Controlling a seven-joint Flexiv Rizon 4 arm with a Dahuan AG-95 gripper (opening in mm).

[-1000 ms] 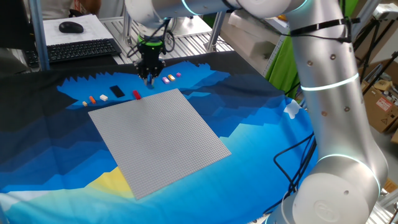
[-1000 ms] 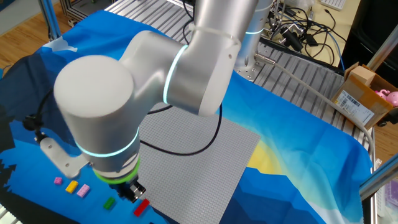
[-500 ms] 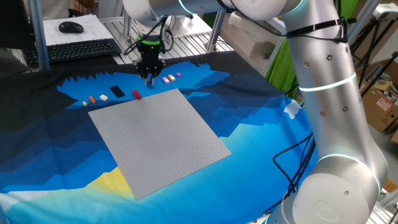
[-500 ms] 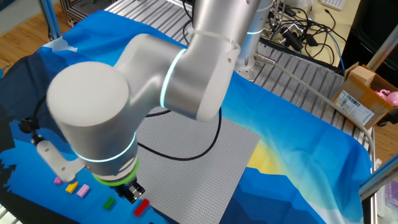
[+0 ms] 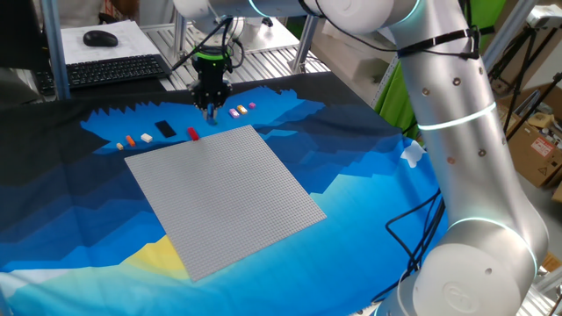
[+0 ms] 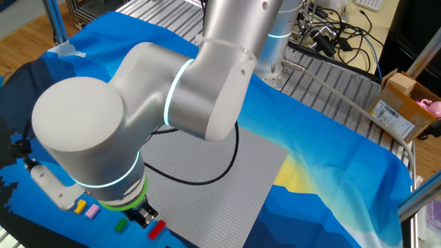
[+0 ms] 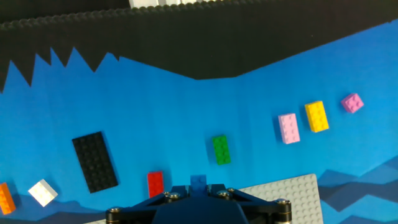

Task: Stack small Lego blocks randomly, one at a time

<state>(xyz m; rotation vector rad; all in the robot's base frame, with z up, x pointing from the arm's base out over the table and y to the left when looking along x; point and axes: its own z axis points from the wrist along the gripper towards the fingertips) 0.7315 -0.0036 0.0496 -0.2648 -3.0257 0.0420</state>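
Note:
My gripper hangs over the blue cloth just beyond the far corner of the grey baseplate. In the hand view it is shut on a small blue block between the jaws. On the cloth below lie a green block, a red block, a pink block, a yellow block and a small pink-purple block. A white block and an orange block lie at the left. The red block sits beside the baseplate's edge.
A flat black brick lies on the cloth left of the red block. The baseplate's corner shows at the lower right of the hand view. A keyboard and mouse sit beyond the cloth. The arm's large elbow hides much of the other fixed view.
The arm's elbow has swung a little to the left in the other fixed view. The gripper has hardly shifted and stays above the same blocks.

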